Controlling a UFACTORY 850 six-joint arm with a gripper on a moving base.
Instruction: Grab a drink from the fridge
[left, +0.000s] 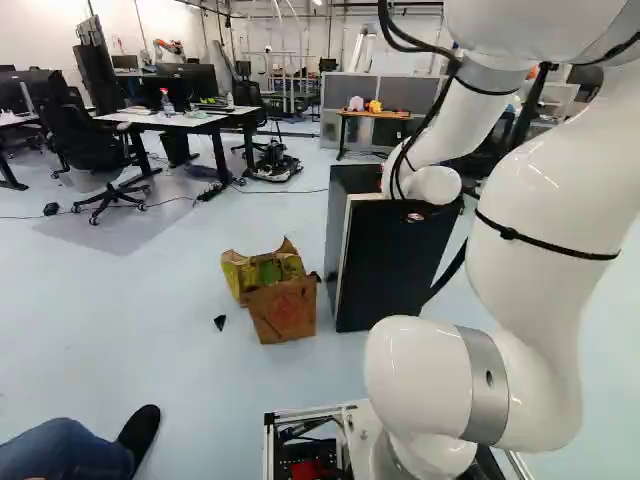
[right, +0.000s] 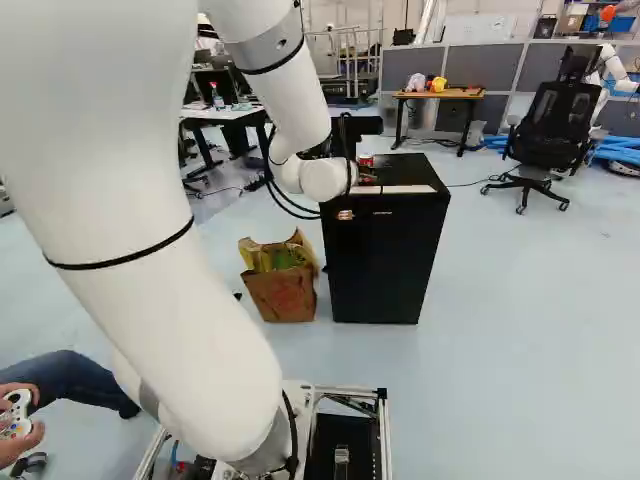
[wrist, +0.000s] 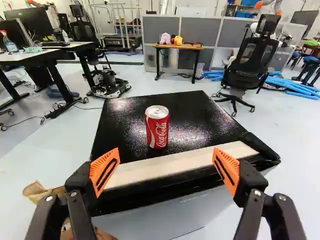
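The claw (wrist: 166, 158) gapes wide, holding nothing. The red can (wrist: 157, 131) stands upright atop the black fridge (wrist: 195, 122), at roughly twelve o'clock from it, beyond the fingertips (a straight reach forward, seemingly, should line it up between them).

- Drink can (wrist: 157, 129): red, white lettering, silver top; stood upright on the fridge's top, beyond the pale strip; upper middle of the right base view.
- Fridge (right: 378, 265): black, boxy, glossy-topped; stood upright on the floor, just right of centre in the right base view.
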